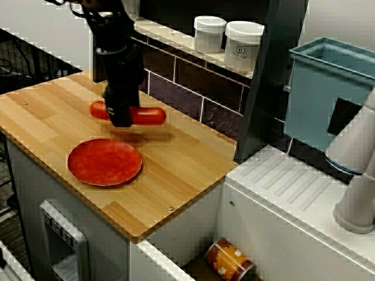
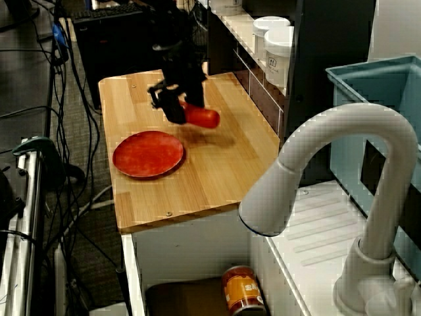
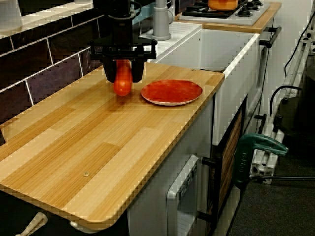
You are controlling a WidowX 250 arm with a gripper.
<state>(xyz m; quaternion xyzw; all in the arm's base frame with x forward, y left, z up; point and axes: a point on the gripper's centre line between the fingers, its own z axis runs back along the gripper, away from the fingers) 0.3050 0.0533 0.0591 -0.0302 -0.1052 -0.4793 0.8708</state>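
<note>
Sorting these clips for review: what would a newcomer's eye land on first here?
The black claw grips a red sausage across its middle, seemingly just above the wooden counter. Beside it, toward the front edge, lies an empty red plate; white jars stand on the ledge behind.

From where I stand, the arm (image 1: 114, 41) in the upper left of the view from the side is matte black all over and chunky, with thin dark cables (image 1: 75, 7) at its top. The gripper (image 3: 123, 73) is a black crossbar with two flat fingers (image 3: 109, 71).
</note>
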